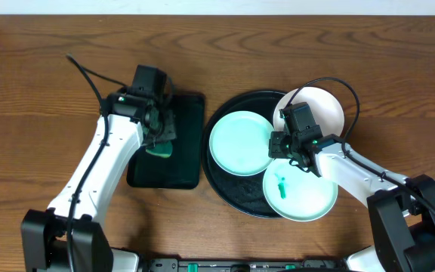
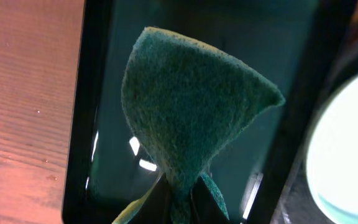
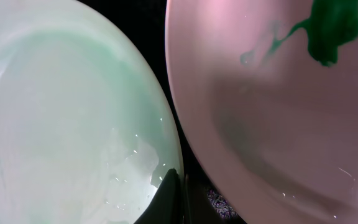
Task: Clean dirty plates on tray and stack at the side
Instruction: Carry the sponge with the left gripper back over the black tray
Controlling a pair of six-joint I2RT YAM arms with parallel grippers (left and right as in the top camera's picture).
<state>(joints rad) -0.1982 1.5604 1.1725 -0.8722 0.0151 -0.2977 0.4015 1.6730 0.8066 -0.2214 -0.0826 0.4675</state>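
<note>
The wooden desk carries a round black tray and, just beside it at 9 o'clock, a rectangular black tray.

Both arms reach inward from the near corners. The left gripper is pinched on a sponge; the right gripper is closed, tips down.

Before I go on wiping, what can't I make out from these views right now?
- Overhead: the right arm covers the white plate at its middle, so any smear there is unseen.
- Right wrist: the top edge cuts off the green smear; the white plate is partly out of frame.
- Left wrist: the sponge and the bottom edge hide most of the left fingers.
</note>
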